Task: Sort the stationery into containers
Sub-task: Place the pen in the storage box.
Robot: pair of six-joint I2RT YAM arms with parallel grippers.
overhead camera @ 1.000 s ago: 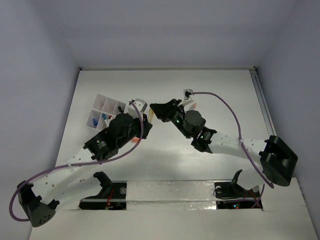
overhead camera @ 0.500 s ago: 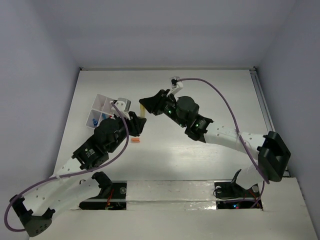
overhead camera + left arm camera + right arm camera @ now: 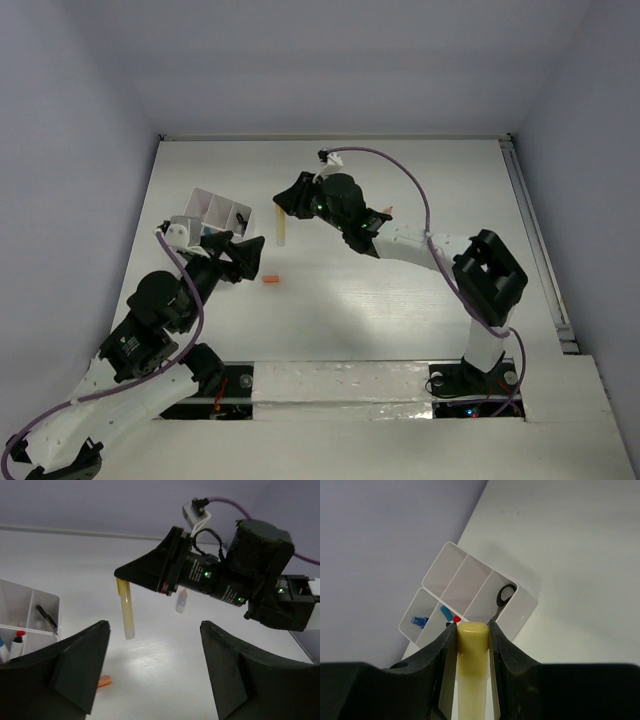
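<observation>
My right gripper (image 3: 284,206) is shut on a cream tube (image 3: 281,229), which hangs straight down just right of the white compartment box (image 3: 213,205). In the right wrist view the tube's cap (image 3: 472,638) sits clamped between both fingers, in front of the box (image 3: 525,611). The box holds black-handled scissors (image 3: 505,595) and pens with blue (image 3: 419,621) and red (image 3: 456,618) caps. My left gripper (image 3: 155,675) is open and empty, high over the table and facing the tube (image 3: 127,613). An orange bit (image 3: 270,280) lies on the table beside its left finger (image 3: 82,670).
A small white capped item (image 3: 182,601) lies on the table to the right of the hanging tube. Grey walls close in the table on the left, back and right. The right arm (image 3: 420,245) reaches across the middle of the table.
My left gripper has opened and drawn back toward the near left, with the orange bit left on the table. My right gripper has carried the tube left toward the box.
</observation>
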